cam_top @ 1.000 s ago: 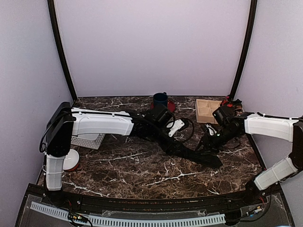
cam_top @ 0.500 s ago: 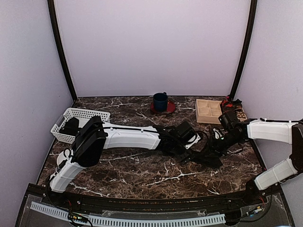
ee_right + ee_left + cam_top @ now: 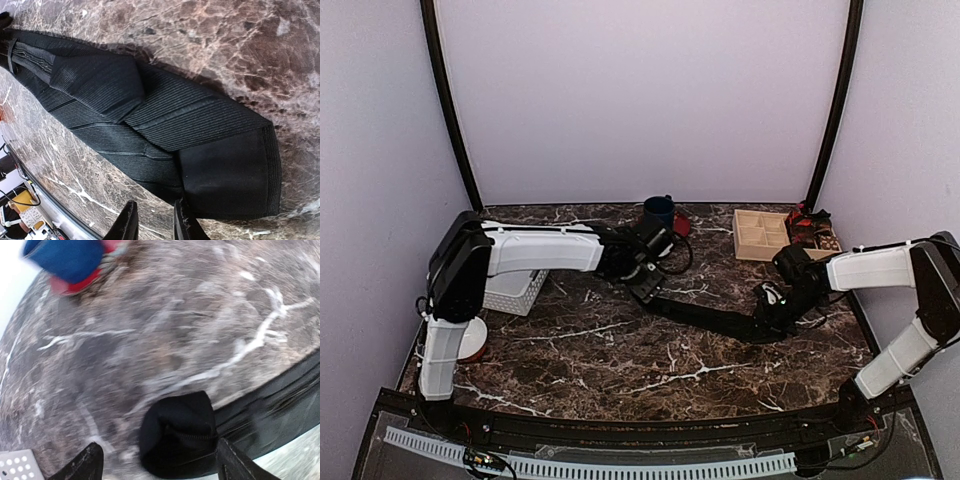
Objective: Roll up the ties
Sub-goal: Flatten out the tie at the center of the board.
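As the left gripper [image 3: 159, 461] returns, spread, to one end of the tie [image 3: 710, 315], the right gripper [image 3: 155, 220] narrows, empty. No roll yet.

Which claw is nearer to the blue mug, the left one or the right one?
Left. The left claw is just in front of the blue mug, at the tie's folded end. The right claw is off to the mug's right, at the tie's wide end.

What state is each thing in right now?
Black fabric necktie: unrolled, lying stretched out.
Left gripper: open, astride one necktie end.
Right gripper: jaws narrow, by the wide end; grip unclear.
Blue mug: upright on red saucer.
White plastic basket: upright, partly hidden.
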Available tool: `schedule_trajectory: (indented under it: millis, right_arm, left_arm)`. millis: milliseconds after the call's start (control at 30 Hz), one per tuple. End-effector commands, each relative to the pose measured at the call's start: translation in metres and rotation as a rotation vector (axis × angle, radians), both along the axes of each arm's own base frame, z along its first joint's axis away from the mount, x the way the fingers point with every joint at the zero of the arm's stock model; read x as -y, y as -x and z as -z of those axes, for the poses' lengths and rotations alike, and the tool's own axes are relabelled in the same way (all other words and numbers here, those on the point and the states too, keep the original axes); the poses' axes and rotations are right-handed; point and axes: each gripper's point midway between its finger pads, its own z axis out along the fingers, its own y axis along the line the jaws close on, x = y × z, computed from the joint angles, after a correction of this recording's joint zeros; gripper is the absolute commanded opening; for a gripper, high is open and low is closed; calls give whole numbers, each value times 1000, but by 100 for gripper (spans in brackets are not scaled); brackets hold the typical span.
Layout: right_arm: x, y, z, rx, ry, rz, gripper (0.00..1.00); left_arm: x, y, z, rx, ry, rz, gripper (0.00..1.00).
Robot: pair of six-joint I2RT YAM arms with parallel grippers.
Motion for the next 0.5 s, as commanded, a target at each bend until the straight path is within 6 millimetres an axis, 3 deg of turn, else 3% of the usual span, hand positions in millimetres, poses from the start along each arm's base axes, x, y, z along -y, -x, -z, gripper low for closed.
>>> schedule_trajectory:
  millis: [0, 67, 167, 233, 333, 467]
  right_arm:
    - [2, -2, 5, 0, 29, -7, 25]
    - [3, -5, 3, 3, 39, -5, 24]
    - [7, -8, 0, 10, 49, 7, 24]
    - [10, -11, -4, 19, 50, 20, 24]
    - [10, -17, -13, 46, 47, 22, 23]
    - [2, -35, -34, 117, 3, 28, 23]
  left_arm:
    - [-32, 16, -29, -77, 134, 6, 80]
    - [-48, 23, -29, -117, 198, -4, 80]
    - [-100, 27, -2, -251, 181, -146, 72]
    - [-119, 28, -2, -257, 154, -185, 69]
    - [-106, 33, -24, -240, 232, -98, 72]
    - [-72, 27, -51, -215, 372, 18, 78]
